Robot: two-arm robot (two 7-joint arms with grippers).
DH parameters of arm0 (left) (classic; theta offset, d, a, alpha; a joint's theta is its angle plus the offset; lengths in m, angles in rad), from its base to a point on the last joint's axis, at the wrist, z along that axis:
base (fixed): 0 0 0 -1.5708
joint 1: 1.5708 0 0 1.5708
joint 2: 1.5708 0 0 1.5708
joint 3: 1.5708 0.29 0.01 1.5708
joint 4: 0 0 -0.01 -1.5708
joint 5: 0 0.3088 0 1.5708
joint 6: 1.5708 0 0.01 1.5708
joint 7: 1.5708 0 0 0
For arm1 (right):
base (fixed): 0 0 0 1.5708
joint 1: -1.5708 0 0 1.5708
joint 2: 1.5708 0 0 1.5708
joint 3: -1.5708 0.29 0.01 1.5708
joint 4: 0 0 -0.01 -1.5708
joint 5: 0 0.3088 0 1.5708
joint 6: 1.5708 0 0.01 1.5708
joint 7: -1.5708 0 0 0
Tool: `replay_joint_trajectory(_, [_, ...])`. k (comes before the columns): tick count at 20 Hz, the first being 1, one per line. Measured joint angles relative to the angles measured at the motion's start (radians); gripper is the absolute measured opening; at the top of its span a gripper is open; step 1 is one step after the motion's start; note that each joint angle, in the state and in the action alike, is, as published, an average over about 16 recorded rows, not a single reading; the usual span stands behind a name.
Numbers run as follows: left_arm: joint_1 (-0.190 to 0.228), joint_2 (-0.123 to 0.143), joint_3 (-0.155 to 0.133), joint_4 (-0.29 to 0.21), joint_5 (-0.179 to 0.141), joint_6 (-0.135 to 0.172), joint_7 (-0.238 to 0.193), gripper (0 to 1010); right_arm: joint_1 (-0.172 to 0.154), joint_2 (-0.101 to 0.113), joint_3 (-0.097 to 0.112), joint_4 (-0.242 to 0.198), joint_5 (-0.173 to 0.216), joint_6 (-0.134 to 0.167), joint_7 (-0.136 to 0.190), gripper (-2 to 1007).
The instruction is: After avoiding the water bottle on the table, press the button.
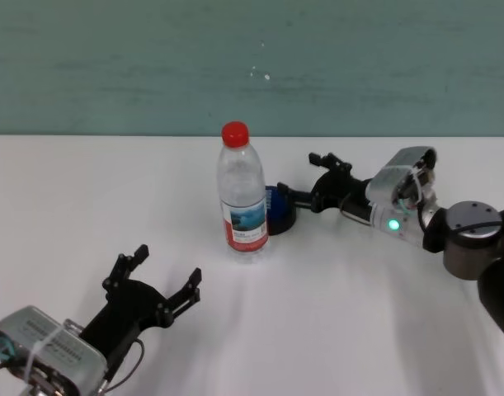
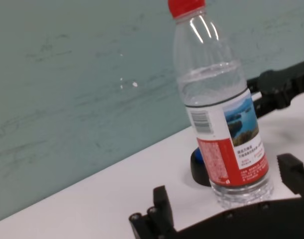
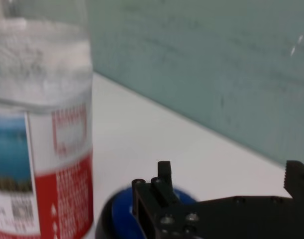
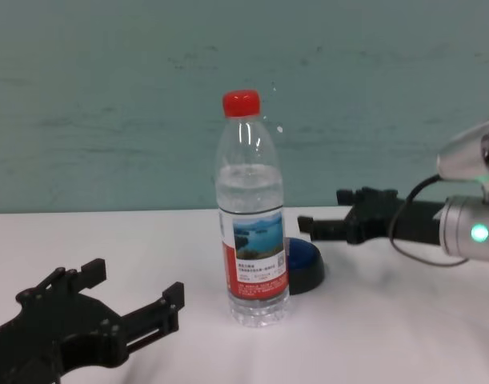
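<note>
The water bottle (image 1: 243, 198), clear with a red cap and a red-and-white label, stands upright mid-table. The blue button (image 1: 280, 211) on its black base sits right behind it to the right, partly hidden by it. My right gripper (image 1: 304, 176) is open, reaching in from the right past the bottle, with one finger (image 1: 286, 193) just over the button's right side; I cannot tell whether it touches. In the right wrist view the button (image 3: 117, 211) lies under the gripper (image 3: 229, 184), beside the bottle (image 3: 42, 124). My left gripper (image 1: 166, 267) is open and empty, near the table's front left.
The white table (image 1: 359, 330) ends at a teal wall (image 1: 111, 66). In the chest view the bottle (image 4: 252, 232) stands in front of the button (image 4: 306, 264). Bare tabletop lies left of and in front of the bottle.
</note>
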Motion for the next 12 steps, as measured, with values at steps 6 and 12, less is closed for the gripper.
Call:
replay_joint_trajectory(6, [0.000,0.000,0.000,0.000,0.000,0.000,0.000,1000,-0.042,0.030,0.010,-0.116,0.017,0.021,-0.014,1003])
replay_joint_trajectory(12, [0.000,0.000,0.000,0.000,0.000,0.000,0.000,1000,-0.065,0.052,0.013,-0.180,0.034,0.033,-0.028,1003])
